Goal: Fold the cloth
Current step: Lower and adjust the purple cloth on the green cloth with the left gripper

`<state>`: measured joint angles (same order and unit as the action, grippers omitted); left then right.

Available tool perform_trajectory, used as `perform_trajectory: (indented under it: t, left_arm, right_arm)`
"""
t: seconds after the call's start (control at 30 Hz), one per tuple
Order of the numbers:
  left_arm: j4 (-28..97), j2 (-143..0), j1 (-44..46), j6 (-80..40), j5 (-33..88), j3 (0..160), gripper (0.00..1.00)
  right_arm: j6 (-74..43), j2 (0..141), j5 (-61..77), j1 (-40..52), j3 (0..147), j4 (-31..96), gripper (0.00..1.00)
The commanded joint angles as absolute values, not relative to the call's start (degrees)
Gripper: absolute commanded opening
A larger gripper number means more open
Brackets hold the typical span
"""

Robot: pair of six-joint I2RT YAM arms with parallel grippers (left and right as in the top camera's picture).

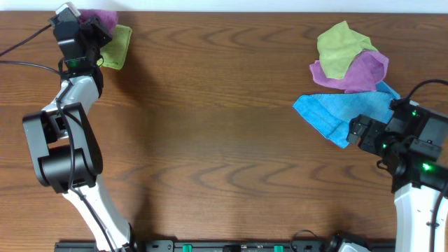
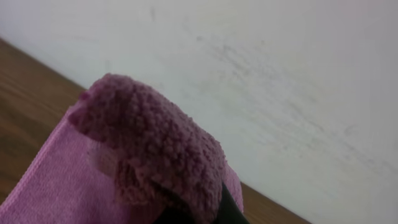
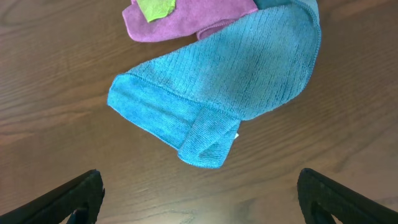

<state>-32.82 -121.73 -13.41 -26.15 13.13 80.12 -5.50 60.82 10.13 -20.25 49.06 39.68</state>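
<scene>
Looks like a changeover between cloths. Seeing purple cloth (image 1: 106,17) at far-left corner of table (image 1: 210,140), touching green cloth (image 1: 119,47). Reading blue cloth (image 1: 336,112) as next up, lying half-doubled against pile (image 1: 346,59) at right.

Left pincer (image 1: 94,31) buried in purple cloth. Clamped shut, only fuzz in wrist view. Left arm reaching far back, elbow bent near front.

Right pincer (image 3: 200,194) spread wide, hovering just short of blue cloth, touching nothing.

Next, probably: drop onto near corner, pinch, drag to mid-table, flatten before folding.
</scene>
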Motion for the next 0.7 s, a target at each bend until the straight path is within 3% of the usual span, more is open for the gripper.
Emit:
perform_trajectory:
  t: [0.0,0.67]
  left_arm:
    - [-33.28,-122.54,-13.58,-21.96,13.28,82.74,0.06]
    - [-22.46,-126.02,-13.45,-23.86,18.85,82.76,0.06]
  right_arm:
    - [-6.17,60.4,10.55,-20.64,49.15,39.75,0.99]
    - [-6.17,60.4,10.55,-20.64,49.15,39.75,0.99]
